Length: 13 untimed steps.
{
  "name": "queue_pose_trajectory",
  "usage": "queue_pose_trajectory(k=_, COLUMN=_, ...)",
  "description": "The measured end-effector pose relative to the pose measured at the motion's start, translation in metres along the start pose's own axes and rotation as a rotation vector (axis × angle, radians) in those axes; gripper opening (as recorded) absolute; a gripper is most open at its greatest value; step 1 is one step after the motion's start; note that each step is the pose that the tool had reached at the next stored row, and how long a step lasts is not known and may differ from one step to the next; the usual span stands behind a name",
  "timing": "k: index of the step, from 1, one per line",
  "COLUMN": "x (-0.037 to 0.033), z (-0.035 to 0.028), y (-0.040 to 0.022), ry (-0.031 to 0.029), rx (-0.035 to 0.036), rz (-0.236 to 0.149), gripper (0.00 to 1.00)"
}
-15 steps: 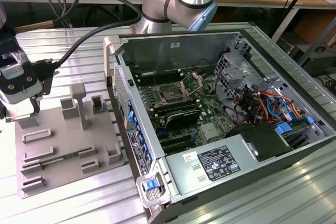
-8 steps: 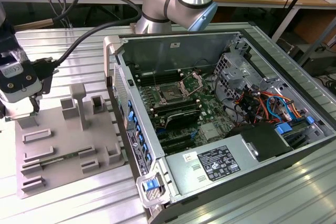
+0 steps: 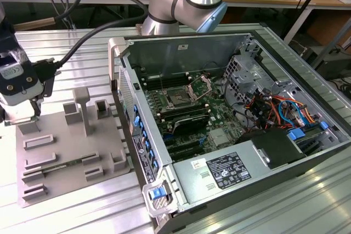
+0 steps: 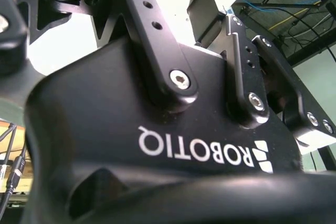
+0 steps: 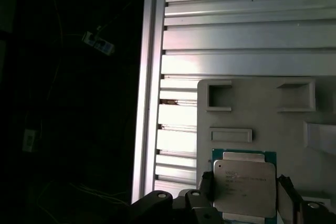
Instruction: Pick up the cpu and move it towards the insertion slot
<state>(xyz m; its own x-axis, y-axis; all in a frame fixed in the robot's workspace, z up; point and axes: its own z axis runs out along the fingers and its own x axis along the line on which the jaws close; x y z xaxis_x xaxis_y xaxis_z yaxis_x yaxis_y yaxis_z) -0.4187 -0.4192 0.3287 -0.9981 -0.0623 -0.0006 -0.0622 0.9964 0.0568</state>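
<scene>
Cpu (image 5: 244,187) lies between the fingers of the gripper (image 5: 245,184) in the first wrist view; they stand narrowly apart, pressed to two opposite edges and seemingly clamped on it; it is over the grey tray (image 5: 273,114), lifted or not I cannot tell; the insertion slot (image 3: 178,98) sits well apart inside the open computer case (image 3: 307,152); the grasp looks made and the carry remains.

Cpu (image 5: 244,187): silver-topped square with a green rim, lying flat over the grey tray (image 5: 262,111). Slot (image 3: 179,98): dark square socket, metal-framed, with its bracket (image 3: 201,85) raised.
</scene>
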Motion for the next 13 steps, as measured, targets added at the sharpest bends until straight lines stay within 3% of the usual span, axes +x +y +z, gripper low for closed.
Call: queue_pose_trajectory(k=13, x=0.0, z=-0.0043, y=0.0003, ry=-0.0001, rx=-0.0014, rz=0.0, gripper=0.55)
